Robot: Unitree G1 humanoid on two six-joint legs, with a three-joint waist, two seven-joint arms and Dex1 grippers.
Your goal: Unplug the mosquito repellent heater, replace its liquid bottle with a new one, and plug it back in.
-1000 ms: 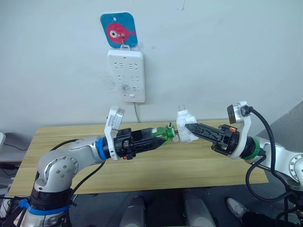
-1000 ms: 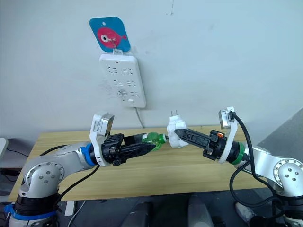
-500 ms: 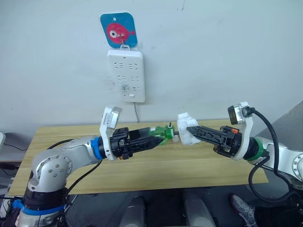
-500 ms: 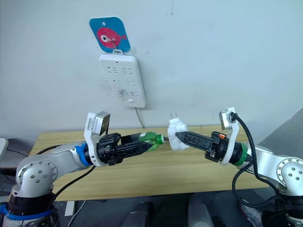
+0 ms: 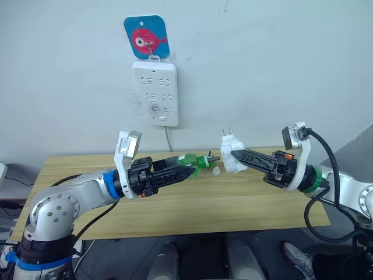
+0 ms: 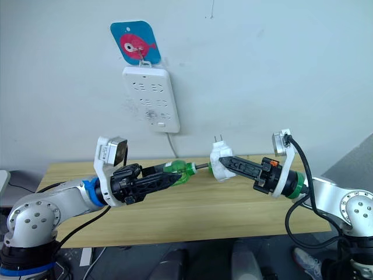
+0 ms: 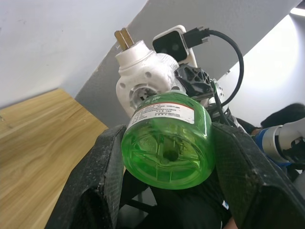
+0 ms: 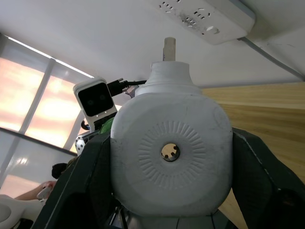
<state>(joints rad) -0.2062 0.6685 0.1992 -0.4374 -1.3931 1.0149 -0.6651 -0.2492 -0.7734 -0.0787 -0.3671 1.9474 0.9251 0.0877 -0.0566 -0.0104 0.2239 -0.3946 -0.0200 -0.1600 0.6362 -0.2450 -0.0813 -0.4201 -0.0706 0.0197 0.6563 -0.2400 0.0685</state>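
My left gripper point(image 5: 189, 165) is shut on a green liquid bottle point(image 5: 190, 161), held sideways above the table with its thin wick tip pointing at the heater. In the left wrist view the bottle's point(image 7: 167, 143) round base sits between my two black fingers point(image 7: 95, 181). My right gripper point(image 5: 233, 155) is shut on the white mosquito repellent heater point(image 5: 232, 153), whose prongs point up. A small gap separates the bottle's tip from the heater. The right wrist view looks at the heater's point(image 8: 171, 152) round face with its central hole.
A white multi-socket power strip point(image 5: 155, 93) hangs on the wall under a blue card with a pink fish point(image 5: 146, 36), its cable dropping behind the wooden table point(image 5: 87, 175). A small white cap point(image 5: 216, 171) lies on the table below the bottle's tip.
The left arm has drawn back to the left with the green bottle, pulling its tip out of the heater. The right gripper has shifted slightly right with the heater.
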